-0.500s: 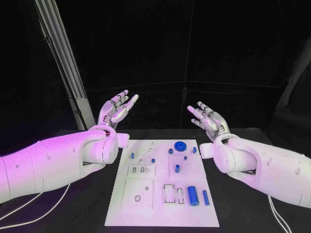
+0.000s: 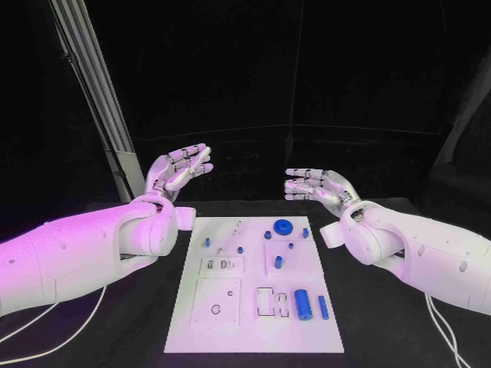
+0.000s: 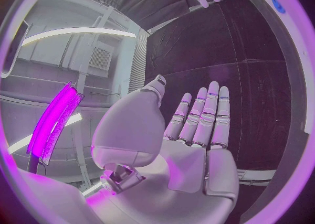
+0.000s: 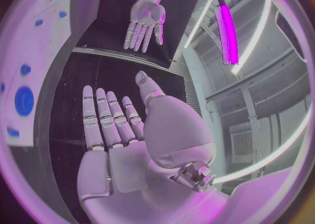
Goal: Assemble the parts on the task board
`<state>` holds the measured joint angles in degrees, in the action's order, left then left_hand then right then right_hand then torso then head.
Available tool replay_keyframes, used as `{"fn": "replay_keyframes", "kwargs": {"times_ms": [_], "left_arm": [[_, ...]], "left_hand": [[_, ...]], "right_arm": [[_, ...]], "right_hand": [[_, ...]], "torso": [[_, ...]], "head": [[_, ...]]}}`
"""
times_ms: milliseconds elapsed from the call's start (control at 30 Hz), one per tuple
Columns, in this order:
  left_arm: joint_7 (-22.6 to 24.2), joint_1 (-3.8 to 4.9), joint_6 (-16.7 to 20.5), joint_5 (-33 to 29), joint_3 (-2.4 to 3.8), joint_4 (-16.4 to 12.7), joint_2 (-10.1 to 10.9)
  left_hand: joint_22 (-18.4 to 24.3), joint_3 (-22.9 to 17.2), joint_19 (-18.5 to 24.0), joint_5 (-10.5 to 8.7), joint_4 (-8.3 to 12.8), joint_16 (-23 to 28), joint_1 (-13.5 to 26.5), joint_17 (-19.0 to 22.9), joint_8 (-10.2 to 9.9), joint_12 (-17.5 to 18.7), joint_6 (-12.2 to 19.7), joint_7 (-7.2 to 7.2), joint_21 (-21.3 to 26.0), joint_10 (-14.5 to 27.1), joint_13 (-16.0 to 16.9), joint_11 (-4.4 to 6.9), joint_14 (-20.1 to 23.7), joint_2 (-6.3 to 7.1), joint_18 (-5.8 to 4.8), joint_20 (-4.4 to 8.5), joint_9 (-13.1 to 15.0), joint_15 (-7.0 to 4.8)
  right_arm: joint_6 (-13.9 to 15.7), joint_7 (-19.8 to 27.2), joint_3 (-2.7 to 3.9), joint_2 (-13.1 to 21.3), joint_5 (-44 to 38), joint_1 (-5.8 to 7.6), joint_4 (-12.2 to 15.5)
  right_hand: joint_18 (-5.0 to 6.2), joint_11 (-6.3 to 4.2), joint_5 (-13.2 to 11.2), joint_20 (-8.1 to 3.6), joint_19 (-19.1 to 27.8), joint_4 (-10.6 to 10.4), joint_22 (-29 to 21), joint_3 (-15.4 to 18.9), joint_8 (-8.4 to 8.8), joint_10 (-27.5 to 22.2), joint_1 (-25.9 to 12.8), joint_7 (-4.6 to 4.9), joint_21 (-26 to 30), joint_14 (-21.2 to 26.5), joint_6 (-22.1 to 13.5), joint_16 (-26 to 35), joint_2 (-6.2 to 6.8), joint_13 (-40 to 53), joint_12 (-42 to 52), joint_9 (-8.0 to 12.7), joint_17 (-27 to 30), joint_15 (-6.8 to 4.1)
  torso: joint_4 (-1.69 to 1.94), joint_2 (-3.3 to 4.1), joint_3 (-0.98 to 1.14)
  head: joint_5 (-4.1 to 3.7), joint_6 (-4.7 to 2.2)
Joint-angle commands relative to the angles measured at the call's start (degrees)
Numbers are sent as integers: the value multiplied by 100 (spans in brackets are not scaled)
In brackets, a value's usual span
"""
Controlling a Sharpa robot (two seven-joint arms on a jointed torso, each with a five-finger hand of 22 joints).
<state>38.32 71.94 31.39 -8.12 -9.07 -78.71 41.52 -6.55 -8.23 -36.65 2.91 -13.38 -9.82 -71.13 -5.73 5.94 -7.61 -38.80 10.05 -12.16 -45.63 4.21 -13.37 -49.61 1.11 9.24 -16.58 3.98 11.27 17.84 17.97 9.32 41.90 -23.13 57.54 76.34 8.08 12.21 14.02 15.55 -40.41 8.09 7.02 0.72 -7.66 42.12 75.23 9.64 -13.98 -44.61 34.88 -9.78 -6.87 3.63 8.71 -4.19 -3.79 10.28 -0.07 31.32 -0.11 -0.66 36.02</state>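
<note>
Both silver many-fingered hands raised beyond the far edge of the flat white rectangular task board (image 2: 257, 287): left hand (image 2: 177, 170) and right hand (image 2: 318, 185) empty, fingers apart. Small blue plastic parts (image 2: 302, 304) lie on the board, mid-table.

Parts (image 2: 302, 304) on task board (image 2: 197, 322)

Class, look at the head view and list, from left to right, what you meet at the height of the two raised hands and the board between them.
Left hand → white task board → round blue part on it → right hand.
</note>
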Motion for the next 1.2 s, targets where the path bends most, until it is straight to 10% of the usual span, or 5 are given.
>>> {"fn": "replay_keyframes", "kwargs": {"times_ms": [33, 400, 667, 967, 1200], "left_arm": [[208, 5, -426, -7, 0, -41, 85], [152, 4, -740, 396, -2, -438, 375], [82, 2, -859, 446, -3, -868, 598], [27, -52, -820, 299, -3, -1186, 670], [-15, -66, -849, 273, -3, -1361, 687]], "left_hand": [[-85, 36, -599, 19, 127, -172, -63, -48, 137, -153, -758, 495, -271, -562, 8, 130, -531, -69, 132, 43, 46, -164], [-60, 82, -1071, 20, 324, -223, -146, -105, 148, -158, -1226, 377, -403, -1057, -33, 269, -1085, -167, 140, 191, 4, -323], [-45, 78, -1091, 20, 356, -201, -165, -105, 134, -134, -1248, 378, -394, -1077, -39, 271, -1104, -185, 139, 195, -3, -327], [-31, 79, -1112, 21, 375, -186, -165, -107, 127, -120, -1280, 372, -387, -1110, -40, 277, -1131, -203, 139, 200, -6, -332], [-16, 101, -1126, 19, 393, -157, -148, -104, 104, -90, -1282, 386, -377, -1111, -46, 269, -1133, -186, 136, 201, -14, -329]], "right_arm": [[392, 33, 10, 53, -1771, 10, -46], [251, -571, 15, 76, -3696, 138, -96], [-244, -1371, 16, -61, -5547, 337, -152], [-624, -1891, 17, -257, -7158, 411, -160], [-928, -2061, 18, -311, -7635, 470, -132]], "right_hand": [[240, -277, -118, -295, -1255, 472, 157, -157, -119, 1613, 250, 289, -586, -1812, 1597, -159, -20, -16, 9, 13, 1, -380], [226, -491, -86, -708, -1991, 843, 589, -299, 123, 2328, 175, 161, -1505, -3015, 2056, -264, 88, -3, -323, 41, -170, -737], [237, -666, -110, -951, -2385, 839, 1159, -364, 223, 2736, 124, 42, -2509, -4017, 2340, -798, 186, 13, -445, 38, -558, -992], [235, -726, -142, -1029, -2555, 829, 1712, -477, 392, 2707, -97, -57, -3436, -4191, 2388, -2226, 237, 4, -516, 44, -1483, -1085], [71, -725, -167, -990, -2849, 791, 3060, -539, 400, 2580, -279, -71, -4560, -4108, 2306, -2979, 302, 11, -512, 45, -1945, -1067]], "torso": [[-13, 111, -17], [53, 354, -10], [139, 601, -44], [276, 813, -76], [325, 929, -107]], "head": [[-26, 31], [-98, 22], [-207, -48], [-363, -123], [-423, -156]]}}
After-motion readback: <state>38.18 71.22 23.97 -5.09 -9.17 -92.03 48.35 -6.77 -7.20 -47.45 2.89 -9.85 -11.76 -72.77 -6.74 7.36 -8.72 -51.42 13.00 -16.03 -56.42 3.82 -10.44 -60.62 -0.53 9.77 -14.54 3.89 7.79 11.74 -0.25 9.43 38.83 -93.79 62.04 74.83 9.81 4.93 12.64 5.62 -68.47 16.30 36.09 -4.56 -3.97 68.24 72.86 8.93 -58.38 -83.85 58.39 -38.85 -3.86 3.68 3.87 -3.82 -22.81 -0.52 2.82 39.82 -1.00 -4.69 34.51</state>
